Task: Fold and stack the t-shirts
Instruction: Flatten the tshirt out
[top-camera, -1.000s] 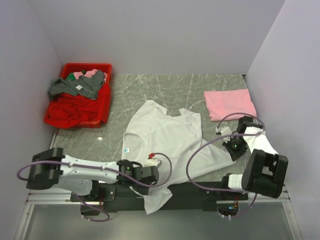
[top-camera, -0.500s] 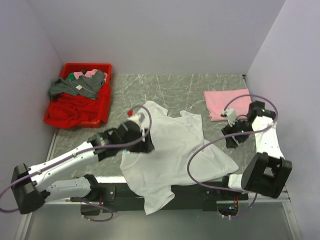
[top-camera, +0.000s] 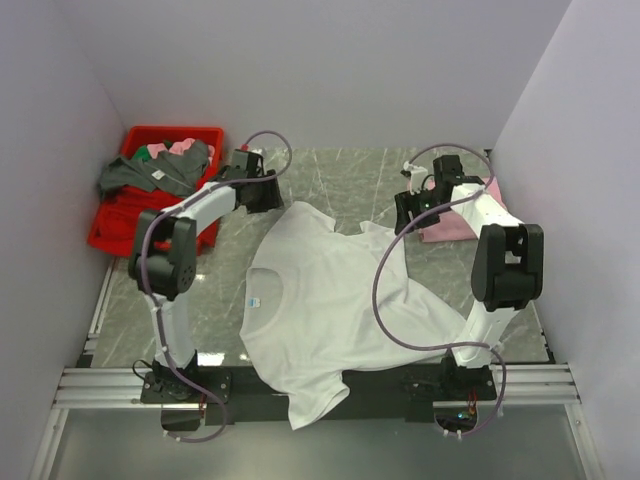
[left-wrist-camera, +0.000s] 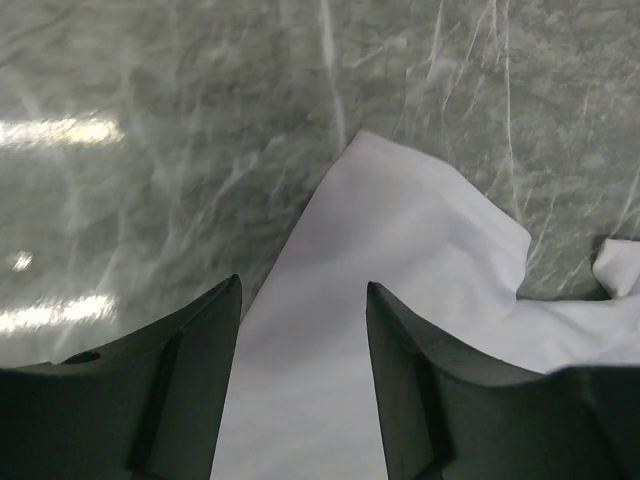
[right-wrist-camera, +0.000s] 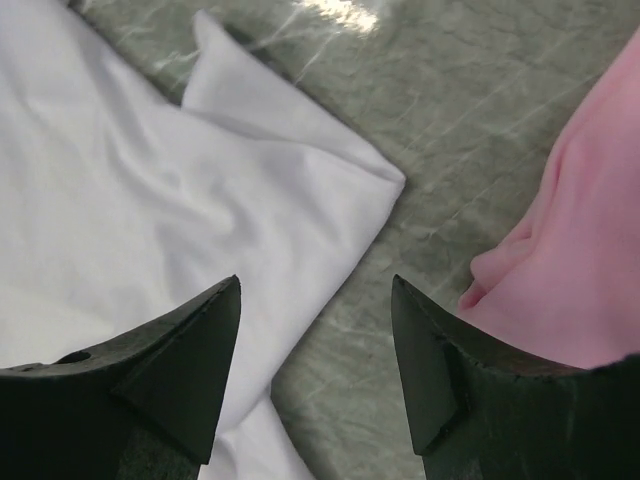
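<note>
Cloth covered the middle of the grey-green marbled tabletop (top-camera: 330, 175). We saw the plain white short-sleeved t-shirt (top-camera: 330, 300) lying spread out and unfolded, lightly wrinkled. Its small bluish neck label (top-camera: 257, 299) sat near the shirt's left edge. The nearest part of the shirt hung over the table's front edge, between the two arm bases.

The plain pale pink t-shirt (top-camera: 450, 228) lay at the far right of the table. It was well apart from the white one's body and partly hidden behind the right arm. In the right wrist view a strip of bare marble separated its rounded edge from a folded white corner.

The left gripper (top-camera: 268, 195) was reached out to the far left corner of the white shirt. Its dark fingers (left-wrist-camera: 180, 390) stood apart with nothing clamped between them. A pointed white flap lay on the table beneath the gap.

The right gripper (top-camera: 408, 212) hung over the far right corner of the white shirt, just beside the pink one. Its jaws were also parted and held nothing.

At the far left stood the red plastic bin (top-camera: 175, 131), heaped with a crumpled dark grey garment (top-camera: 150, 175) and other red and pink clothes.
</note>
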